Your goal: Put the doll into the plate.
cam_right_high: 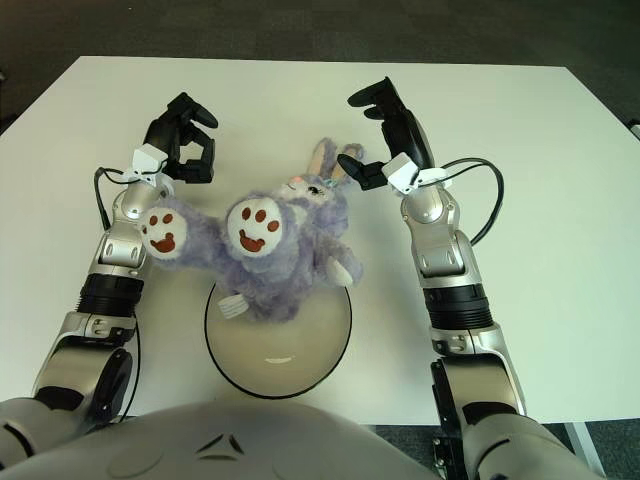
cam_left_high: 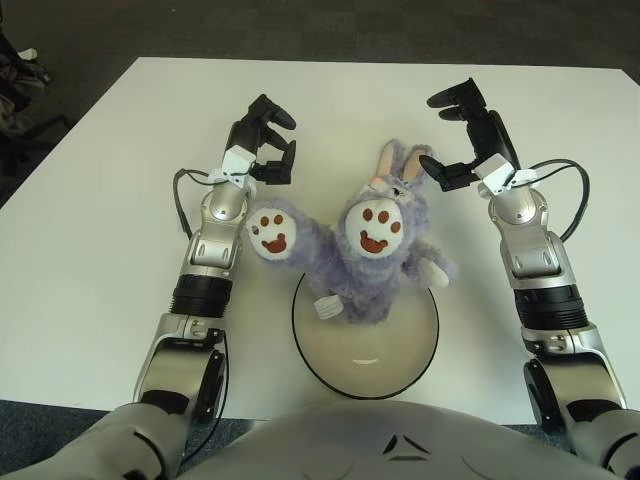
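A purple plush bunny doll (cam_left_high: 375,250) lies on its back over the far rim of a round beige plate (cam_left_high: 366,350) with a black rim. Its two white paw soles face up and its ears point away from me. One leg sticks out left over the table, off the plate. My left hand (cam_left_high: 265,140) hovers beyond that left paw, fingers curled and holding nothing. My right hand (cam_left_high: 463,140) is just right of the doll's ears, fingers spread wide, one finger close to an ear, nothing grasped.
The white table (cam_left_high: 90,230) stretches around the plate, with dark carpet beyond its far edge. My own torso (cam_left_high: 380,445) fills the bottom of the view. A dark object (cam_left_high: 15,70) sits on the floor at the far left.
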You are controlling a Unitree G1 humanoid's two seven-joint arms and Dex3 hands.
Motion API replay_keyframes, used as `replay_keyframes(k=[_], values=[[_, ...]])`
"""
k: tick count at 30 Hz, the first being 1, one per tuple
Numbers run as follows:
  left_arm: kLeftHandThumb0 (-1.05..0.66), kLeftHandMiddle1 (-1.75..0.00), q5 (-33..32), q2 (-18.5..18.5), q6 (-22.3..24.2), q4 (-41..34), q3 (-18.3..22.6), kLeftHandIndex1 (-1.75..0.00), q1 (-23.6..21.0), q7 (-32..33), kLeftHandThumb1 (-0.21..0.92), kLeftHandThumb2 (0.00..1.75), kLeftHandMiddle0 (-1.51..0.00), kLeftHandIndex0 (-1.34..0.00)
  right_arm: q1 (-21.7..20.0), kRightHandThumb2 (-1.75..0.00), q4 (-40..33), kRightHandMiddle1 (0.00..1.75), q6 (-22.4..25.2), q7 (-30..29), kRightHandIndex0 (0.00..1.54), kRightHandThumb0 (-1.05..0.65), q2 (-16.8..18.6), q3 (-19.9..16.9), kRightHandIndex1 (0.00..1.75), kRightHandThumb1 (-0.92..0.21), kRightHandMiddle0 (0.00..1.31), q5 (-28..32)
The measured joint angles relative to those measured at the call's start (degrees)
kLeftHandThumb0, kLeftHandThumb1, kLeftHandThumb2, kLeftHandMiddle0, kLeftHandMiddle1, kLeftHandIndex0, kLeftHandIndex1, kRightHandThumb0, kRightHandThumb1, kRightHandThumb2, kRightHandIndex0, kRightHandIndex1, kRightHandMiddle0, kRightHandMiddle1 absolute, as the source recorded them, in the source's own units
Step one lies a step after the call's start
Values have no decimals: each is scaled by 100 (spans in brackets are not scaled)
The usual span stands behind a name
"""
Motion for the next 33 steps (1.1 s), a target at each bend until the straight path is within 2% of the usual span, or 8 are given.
replay_keyframes(k=[7,12,27,33], values=[[-1,-175,-241,-20,240,-267,121,-175,171,-54,43,119,-42,-40,8,-113,115,118,324,59,18,-34,416,-306,123,-40,0,777],[-1,-175,-311,-55,423,-441,163,-175,272,-55,43,119,-42,-40,12,-113,114,121,526,73,21,-33,593,-443,124,-43,0,1118],[-1,-175,-477,-71,451,-487,276,-175,438,-95,44,118,-41,-39,91,-109,33,126,994,-44,31,-37,787,-615,129,-49,0,1303],[-1,-175,-531,-100,470,-493,322,-175,524,-100,44,118,-41,-39,139,-109,10,131,1074,-55,26,-37,839,-651,126,-49,0,1370]])
